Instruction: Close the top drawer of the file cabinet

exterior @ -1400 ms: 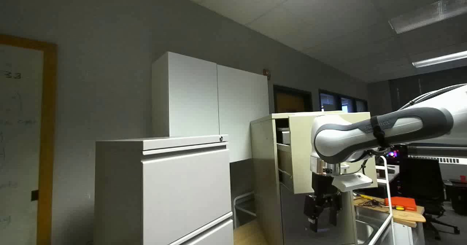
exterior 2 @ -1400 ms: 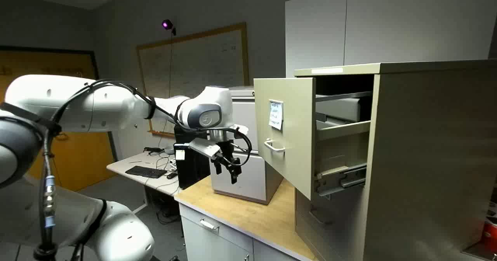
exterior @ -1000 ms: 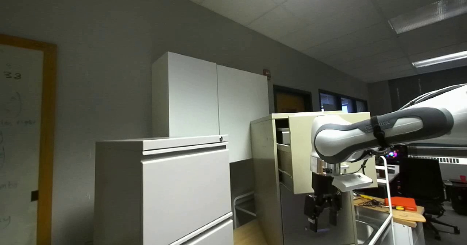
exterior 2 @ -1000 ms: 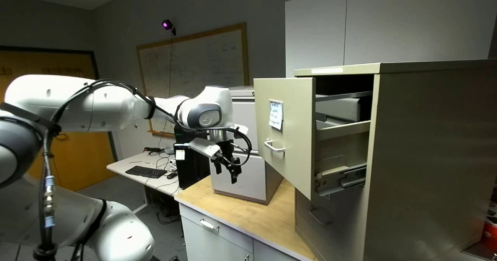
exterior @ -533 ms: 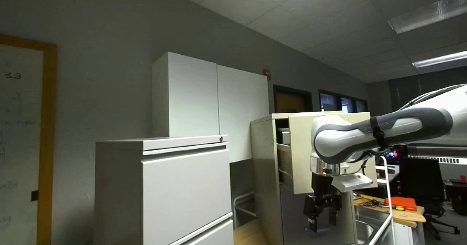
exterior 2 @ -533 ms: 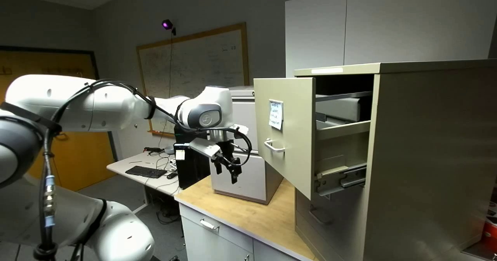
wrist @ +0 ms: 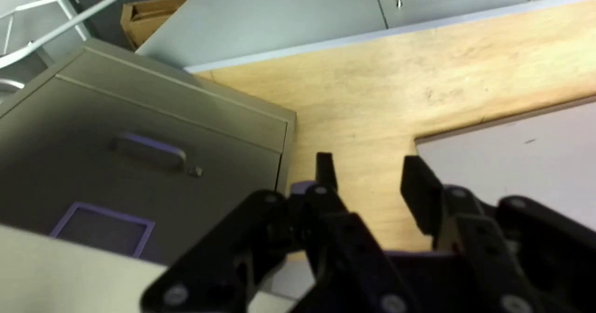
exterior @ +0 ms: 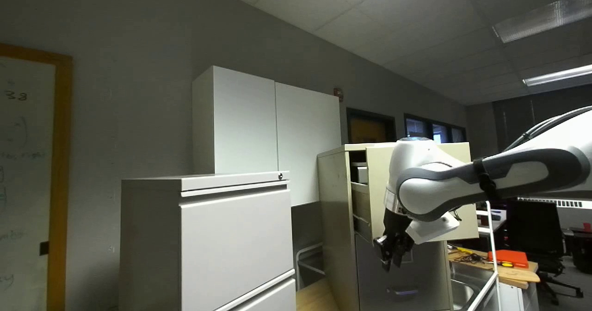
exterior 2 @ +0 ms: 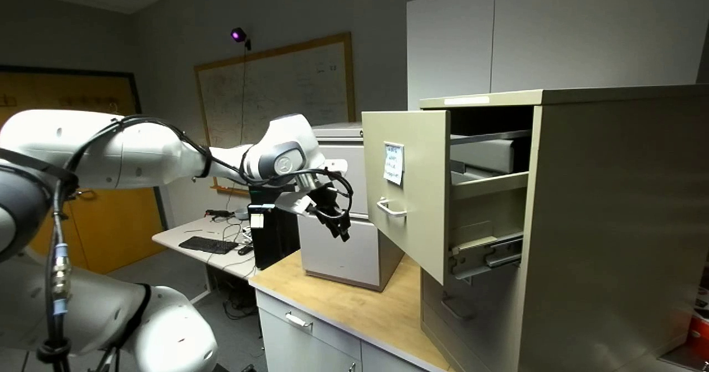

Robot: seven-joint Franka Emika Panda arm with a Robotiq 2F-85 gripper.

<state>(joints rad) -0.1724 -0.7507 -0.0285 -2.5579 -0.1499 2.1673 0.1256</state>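
The top drawer [exterior 2: 426,167] of the beige file cabinet [exterior 2: 615,222] stands pulled out, its inside showing, with a note and a silver handle [exterior 2: 391,210] on its front. In an exterior view the arm hides much of that drawer front [exterior: 378,186]. My gripper [exterior 2: 342,234] is tilted, in front of the drawer and lower than its handle, with a gap between them. Seen from the wrist, the gripper [wrist: 368,175] has its fingers apart, partly drawn in, with nothing between them. A lower drawer [wrist: 219,173] shows shut at left there.
A pale grey cabinet [exterior 2: 343,250] stands on the wooden counter [exterior 2: 354,311] beside the file cabinet. White wall cupboards [exterior 2: 581,29] hang behind. In an exterior view a white metal rail [exterior: 493,237] rises near the file cabinet's far side.
My gripper has tilted and risen, its fingertips swinging closer to the drawer side. Its fingers have come nearer each other. The drawer has stayed where it was.
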